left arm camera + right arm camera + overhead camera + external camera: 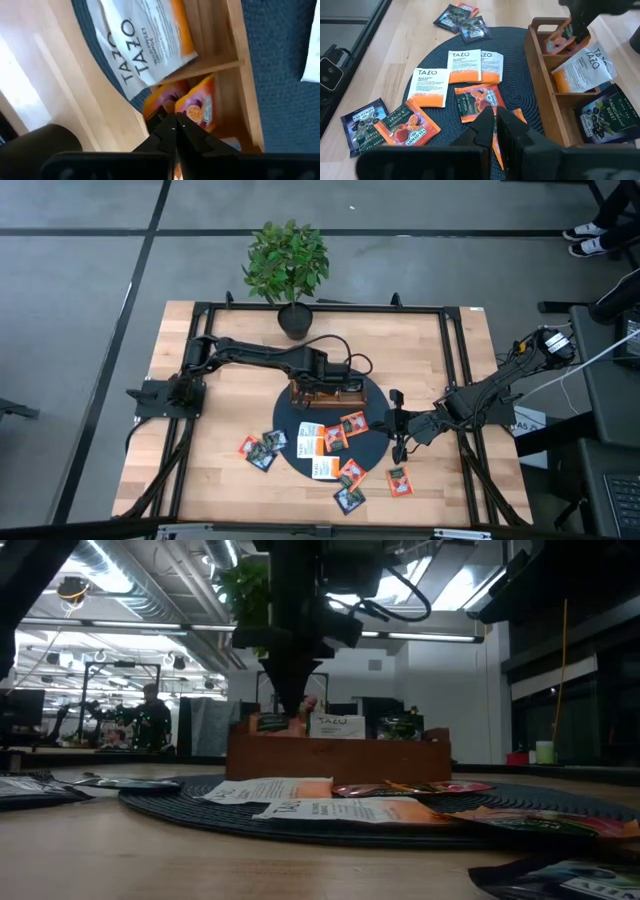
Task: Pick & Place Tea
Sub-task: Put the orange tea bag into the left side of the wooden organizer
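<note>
Tea sachet (192,102) stands upright in the tray (325,393) at frame centre, pinched by my left gripper (172,122) directly above it.

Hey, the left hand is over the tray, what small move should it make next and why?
Probably open the left hand and lift away: it is pinched on an orange sachet already down in the tray's end compartment, beside another orange one.
</note>
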{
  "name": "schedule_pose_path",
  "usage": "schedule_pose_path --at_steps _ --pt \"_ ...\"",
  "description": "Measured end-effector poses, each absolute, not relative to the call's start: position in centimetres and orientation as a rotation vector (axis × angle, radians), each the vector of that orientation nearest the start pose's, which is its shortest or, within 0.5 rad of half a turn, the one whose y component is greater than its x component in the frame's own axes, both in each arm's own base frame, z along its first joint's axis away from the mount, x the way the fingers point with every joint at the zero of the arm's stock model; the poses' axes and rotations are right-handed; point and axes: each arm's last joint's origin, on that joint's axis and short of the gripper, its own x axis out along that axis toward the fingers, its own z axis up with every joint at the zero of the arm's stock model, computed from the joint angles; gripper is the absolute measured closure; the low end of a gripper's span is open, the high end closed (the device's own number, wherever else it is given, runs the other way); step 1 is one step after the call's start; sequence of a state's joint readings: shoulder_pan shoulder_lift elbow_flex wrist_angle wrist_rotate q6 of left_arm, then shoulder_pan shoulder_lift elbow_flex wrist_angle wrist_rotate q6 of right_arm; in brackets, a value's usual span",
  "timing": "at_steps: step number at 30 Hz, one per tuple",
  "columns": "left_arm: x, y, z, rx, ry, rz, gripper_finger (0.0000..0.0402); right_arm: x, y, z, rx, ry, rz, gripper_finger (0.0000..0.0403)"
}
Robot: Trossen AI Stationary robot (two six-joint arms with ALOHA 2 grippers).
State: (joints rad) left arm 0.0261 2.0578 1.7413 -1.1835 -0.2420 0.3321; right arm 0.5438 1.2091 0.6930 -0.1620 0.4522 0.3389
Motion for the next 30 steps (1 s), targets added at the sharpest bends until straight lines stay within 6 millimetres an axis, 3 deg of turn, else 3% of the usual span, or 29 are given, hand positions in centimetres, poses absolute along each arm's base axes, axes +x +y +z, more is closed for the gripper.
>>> schedule_pose_path --at_steps 30 --pt "40.25 1.63 22.28 0.553 1.531 0.062 0.0397 21.35 11.43 22.23 0.001 0.606 -0.015 0.0377"
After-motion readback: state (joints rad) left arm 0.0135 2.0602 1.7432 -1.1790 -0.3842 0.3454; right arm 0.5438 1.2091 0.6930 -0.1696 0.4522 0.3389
